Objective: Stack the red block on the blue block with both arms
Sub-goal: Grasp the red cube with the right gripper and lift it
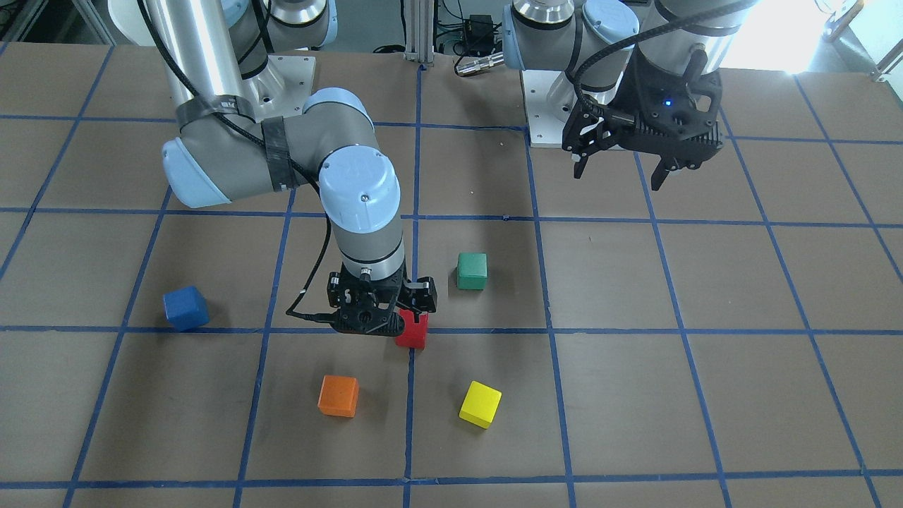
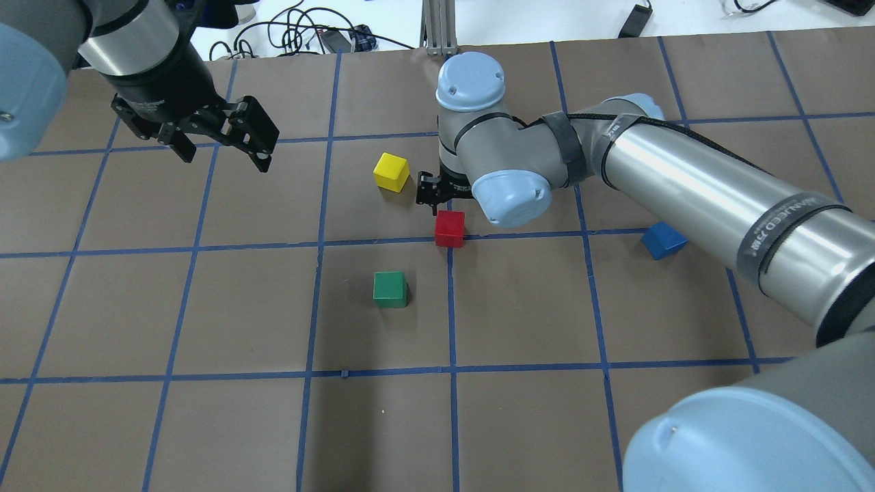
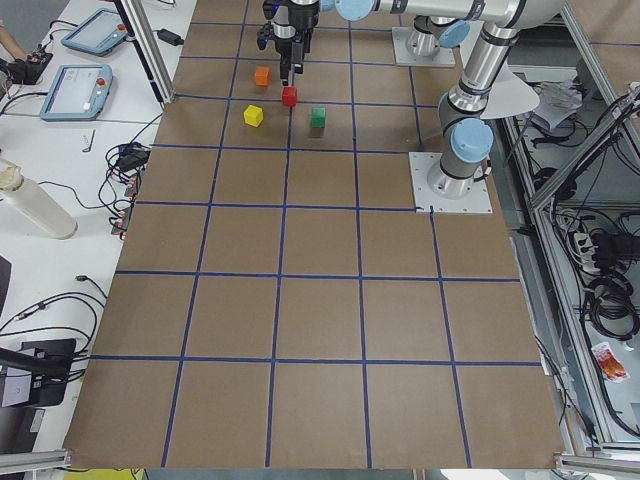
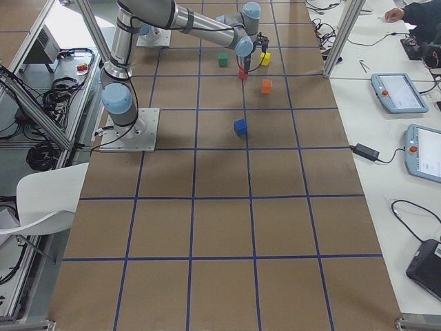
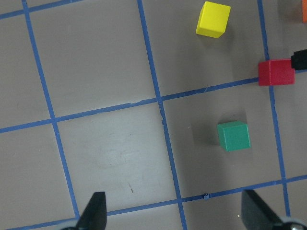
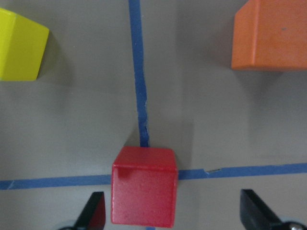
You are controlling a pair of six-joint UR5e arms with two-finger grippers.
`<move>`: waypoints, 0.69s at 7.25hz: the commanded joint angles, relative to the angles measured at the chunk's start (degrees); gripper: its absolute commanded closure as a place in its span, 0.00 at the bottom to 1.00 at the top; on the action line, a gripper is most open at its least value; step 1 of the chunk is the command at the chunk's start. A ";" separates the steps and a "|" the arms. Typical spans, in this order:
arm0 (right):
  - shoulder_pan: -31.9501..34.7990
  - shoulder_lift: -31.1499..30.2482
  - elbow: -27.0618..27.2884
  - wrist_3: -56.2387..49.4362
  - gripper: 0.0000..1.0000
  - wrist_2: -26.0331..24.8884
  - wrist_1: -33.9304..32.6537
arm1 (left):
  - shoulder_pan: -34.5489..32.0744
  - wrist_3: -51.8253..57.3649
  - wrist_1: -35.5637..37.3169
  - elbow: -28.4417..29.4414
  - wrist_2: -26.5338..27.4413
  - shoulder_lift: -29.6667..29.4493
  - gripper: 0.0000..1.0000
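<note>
The red block (image 1: 413,330) sits on the table at a crossing of blue tape lines, also in the overhead view (image 2: 450,228). My right gripper (image 1: 395,319) is open and low over it. In the right wrist view the red block (image 6: 144,191) lies between the open fingers (image 6: 96,213), nearer one of them. The blue block (image 1: 185,307) stands alone about one grid square away, partly behind my right arm in the overhead view (image 2: 664,240). My left gripper (image 2: 224,158) hangs open and empty, high above the table.
A green block (image 1: 471,271), a yellow block (image 1: 480,404) and an orange block (image 1: 338,396) stand close around the red one. The brown table (image 1: 705,395) carries a grid of blue tape. The arm bases stand at the robot's edge.
</note>
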 commanded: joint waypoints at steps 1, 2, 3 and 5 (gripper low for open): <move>0.39 1.96 -0.01 -0.05 0.00 2.38 -1.08 | 0.13 0.02 0.01 0.41 0.26 0.11 0.00; 0.39 2.92 0.08 -0.05 0.00 2.38 -1.16 | 0.13 -0.07 0.27 0.41 -0.08 0.03 0.00; 0.39 3.11 0.34 0.38 0.00 2.38 -0.99 | 0.13 -0.07 0.28 0.33 -0.09 0.20 0.00; 0.39 3.11 0.35 1.35 0.68 2.47 -0.73 | 0.13 -0.07 0.36 0.24 -0.09 0.20 0.00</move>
